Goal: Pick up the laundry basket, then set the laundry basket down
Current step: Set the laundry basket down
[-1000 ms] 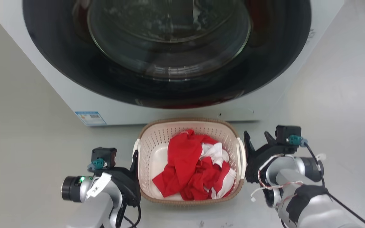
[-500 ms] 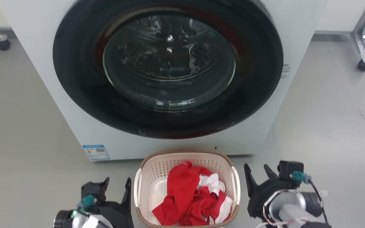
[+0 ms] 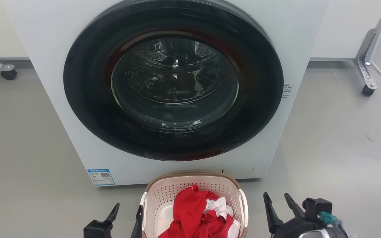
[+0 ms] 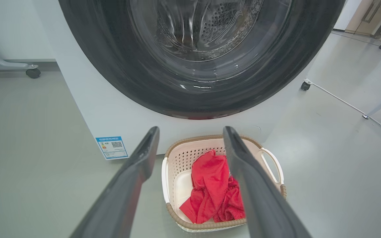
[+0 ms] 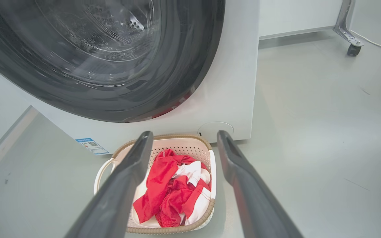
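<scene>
- The grey floor (image 3: 336, 148) runs across the head view and carries everything here.
- A white washing machine (image 3: 61, 99) stands on it, facing the robot. Its round dark door (image 3: 88, 109) is closed, and the metal drum shows through the glass.
- The laundry basket (image 3: 164, 195) sits upright on the floor just in front of the machine's lower edge, below the middle of the door. It is cream with perforated walls, a brown woven-look rim and a white handle on each side. The left wrist view (image 4: 185, 155) and the right wrist view (image 5: 184, 145) show it low down beyond the fingers.
- A heap of red and white clothes (image 3: 190, 215) lies inside the basket, crumpled, with the red cloth on top and the white mostly toward the robot's right.
- The right gripper (image 3: 275, 195) is at the basket's right side and apart from it, with its jaws wide and pointing toward the machine (image 5: 184, 134).
- The left gripper (image 3: 129, 206) is at the basket's left side with its jaws wide (image 4: 191, 130). Its inner finger shows just beside the left handle, and I cannot tell whether they touch.
- A small blue and white label (image 3: 101, 177) is stuck on the machine's lower left corner.
- A black caster (image 3: 367, 91) on a metal frame leg stands on the floor at the far right.
</scene>
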Motion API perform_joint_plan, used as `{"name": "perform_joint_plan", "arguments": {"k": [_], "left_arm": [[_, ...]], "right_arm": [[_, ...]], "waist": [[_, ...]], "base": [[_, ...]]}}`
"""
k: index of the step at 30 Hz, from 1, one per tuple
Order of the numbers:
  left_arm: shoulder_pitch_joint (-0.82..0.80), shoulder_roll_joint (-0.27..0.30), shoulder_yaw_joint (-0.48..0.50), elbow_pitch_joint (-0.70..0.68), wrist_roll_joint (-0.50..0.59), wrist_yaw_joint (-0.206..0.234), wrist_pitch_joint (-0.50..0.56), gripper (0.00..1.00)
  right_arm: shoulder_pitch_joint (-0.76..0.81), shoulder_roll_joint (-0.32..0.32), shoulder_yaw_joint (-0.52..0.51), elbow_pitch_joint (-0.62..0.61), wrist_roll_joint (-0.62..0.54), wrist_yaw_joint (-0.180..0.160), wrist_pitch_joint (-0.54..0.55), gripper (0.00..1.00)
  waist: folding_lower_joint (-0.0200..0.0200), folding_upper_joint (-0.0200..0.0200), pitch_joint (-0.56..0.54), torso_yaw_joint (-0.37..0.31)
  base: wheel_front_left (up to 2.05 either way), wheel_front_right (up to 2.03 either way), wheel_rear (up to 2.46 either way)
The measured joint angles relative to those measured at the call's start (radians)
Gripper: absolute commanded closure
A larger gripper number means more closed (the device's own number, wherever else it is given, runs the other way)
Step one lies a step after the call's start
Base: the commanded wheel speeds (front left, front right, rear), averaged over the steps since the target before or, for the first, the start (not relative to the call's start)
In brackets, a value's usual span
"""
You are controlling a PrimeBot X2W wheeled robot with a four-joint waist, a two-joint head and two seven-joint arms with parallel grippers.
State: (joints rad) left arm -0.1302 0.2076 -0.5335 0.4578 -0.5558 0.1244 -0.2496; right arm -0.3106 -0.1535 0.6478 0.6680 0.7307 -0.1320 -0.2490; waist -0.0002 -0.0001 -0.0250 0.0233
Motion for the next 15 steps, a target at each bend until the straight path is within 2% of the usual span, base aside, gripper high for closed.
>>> {"name": "perform_joint_plan", "arguments": {"k": [7,15], "left_arm": [[0.086,-0.005,0.103,-0.122,0.085,0.0,0.0,0.0],[0.176,-0.036,0.198,-0.244,0.188,0.0,0.0,0.0]], "right_arm": [[0.121,0.002,-0.127,-0.168,-0.142,0.0,0.0,0.0],[0.254,0.018,-0.244,-0.358,-0.303,0.0,0.0,0.0]], "waist": [[0.0002,0.0001,-0.008,0.003],[0.0002,0.0001,-0.006,0.007]], "base": [[0.0,0.0,0.0],[0.0,0.0,0.0]]}}
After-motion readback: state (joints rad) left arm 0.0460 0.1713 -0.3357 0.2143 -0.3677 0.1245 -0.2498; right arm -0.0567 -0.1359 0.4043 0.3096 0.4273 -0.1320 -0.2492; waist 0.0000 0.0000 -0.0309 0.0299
